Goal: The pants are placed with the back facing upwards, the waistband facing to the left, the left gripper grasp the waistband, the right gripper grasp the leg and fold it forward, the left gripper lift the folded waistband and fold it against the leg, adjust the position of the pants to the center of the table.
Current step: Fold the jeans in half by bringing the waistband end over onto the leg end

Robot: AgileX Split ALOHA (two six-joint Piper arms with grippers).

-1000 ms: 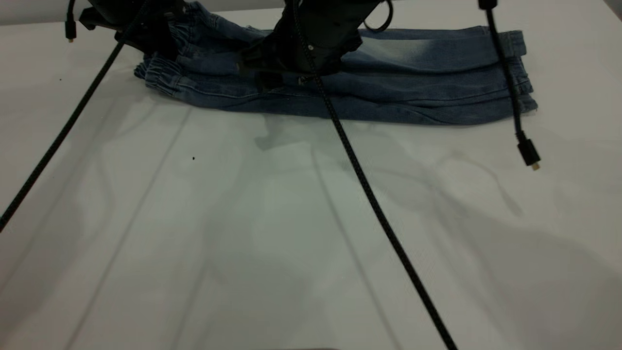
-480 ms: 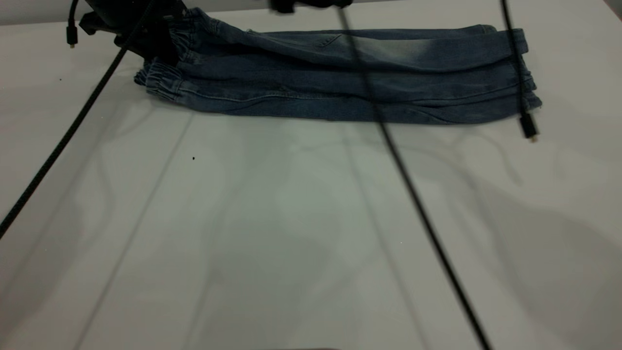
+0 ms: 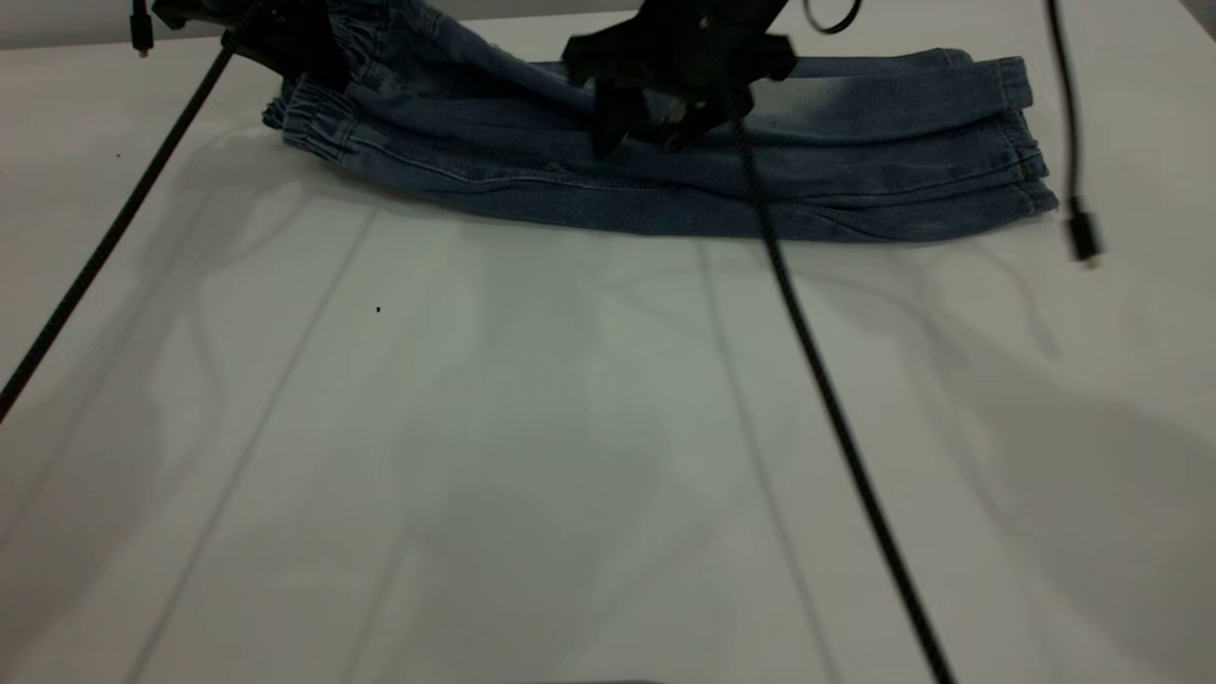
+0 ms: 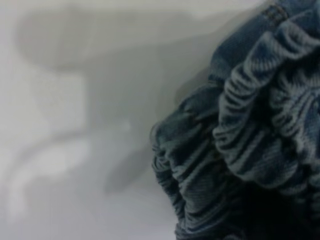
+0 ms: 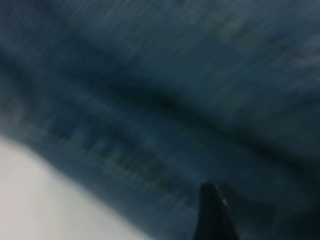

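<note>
Since before: my right gripper [image 3: 638,133] drops back over the pants [image 3: 817,180], fingers apart, empty.
Left gripper [image 3: 285,47]: pinching the waistband [image 3: 318,133], raised.
Handling: soft, limp denim; grip the thick elastic.

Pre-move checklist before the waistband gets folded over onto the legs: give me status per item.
1. Short blue washed-denim pants folded lengthwise, legs stacked: ok.
2. Left end effector on the gathered elastic waistband, that end raised off the table: looks ok; the fingers themselves are hidden.
3. Right end effector clear of the fabric: ok in the exterior view, open and hovering above mid-pants; contact cannot be ruled out from the wrist view.
4. Leg cuffs flat and aligned at the right end: ok.
5. Pants centred on the white tabletop: not ok, they lie near the far edge.
6. Black braided cable crosses in front of the pants: cannot tell if it would snag.
</note>
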